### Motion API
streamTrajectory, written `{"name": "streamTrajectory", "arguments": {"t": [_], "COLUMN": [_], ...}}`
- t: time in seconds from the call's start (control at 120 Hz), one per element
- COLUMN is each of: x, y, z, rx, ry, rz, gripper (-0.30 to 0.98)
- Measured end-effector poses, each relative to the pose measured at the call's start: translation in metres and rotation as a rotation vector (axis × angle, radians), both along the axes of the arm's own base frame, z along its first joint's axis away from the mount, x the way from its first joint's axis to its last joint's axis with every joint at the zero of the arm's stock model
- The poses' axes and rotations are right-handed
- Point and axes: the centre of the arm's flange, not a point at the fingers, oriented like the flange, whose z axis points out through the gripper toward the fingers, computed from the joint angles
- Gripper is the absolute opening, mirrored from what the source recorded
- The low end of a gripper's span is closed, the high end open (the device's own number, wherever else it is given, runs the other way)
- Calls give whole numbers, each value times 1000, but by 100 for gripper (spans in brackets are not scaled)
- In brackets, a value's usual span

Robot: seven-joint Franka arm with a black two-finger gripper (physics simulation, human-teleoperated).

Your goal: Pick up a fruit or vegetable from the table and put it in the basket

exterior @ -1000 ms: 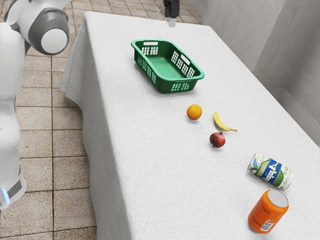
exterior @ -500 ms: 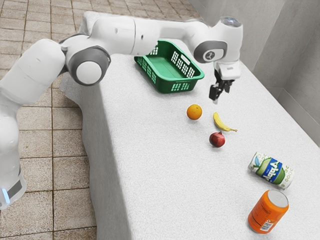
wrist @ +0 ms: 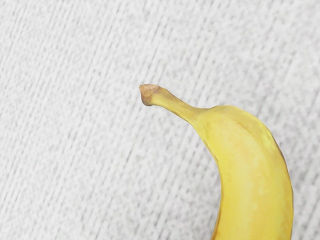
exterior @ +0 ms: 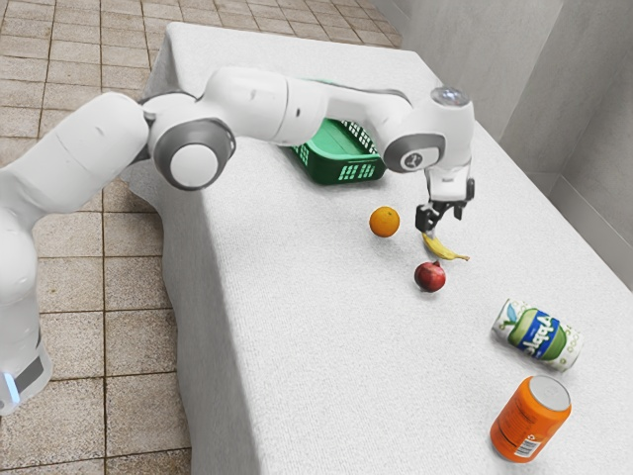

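The rounded white arm (exterior: 247,104) has grey joint rings (exterior: 223,148) and a black gripper (exterior: 443,224).

Gripper (exterior: 442,220) low over banana (exterior: 445,251)
Orange (exterior: 384,222) and pomegranate (exterior: 429,277) nearby, basket (exterior: 341,171) partly behind arm (exterior: 252,104), apple can (exterior: 537,335) lying, orange can (exterior: 530,420) upright.

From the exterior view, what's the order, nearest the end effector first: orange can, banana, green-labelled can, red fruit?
1. Banana: just below it.
2. Red fruit: beside the banana.
3. Green-labelled can: toward the exterior view's right.
4. Orange can: lower right.
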Motion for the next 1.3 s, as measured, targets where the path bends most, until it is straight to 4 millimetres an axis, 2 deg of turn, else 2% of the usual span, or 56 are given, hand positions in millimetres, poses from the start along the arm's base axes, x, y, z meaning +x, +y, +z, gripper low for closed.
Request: {"name": "streamTrajectory", "arguments": {"t": [0.192,0.717,1.1,1.167,1.3], "x": [2,7,10,10,9], "y": [-1,-1,4,5,5], "z": [-14,-32,-29,-28,-23], "rx": [12,25,32,31,28], "ry": [5,-2,-43,-45,-47], "rz": [-40,-92,-79,-76,-73], "gripper": [60,54,17,13,15]}}
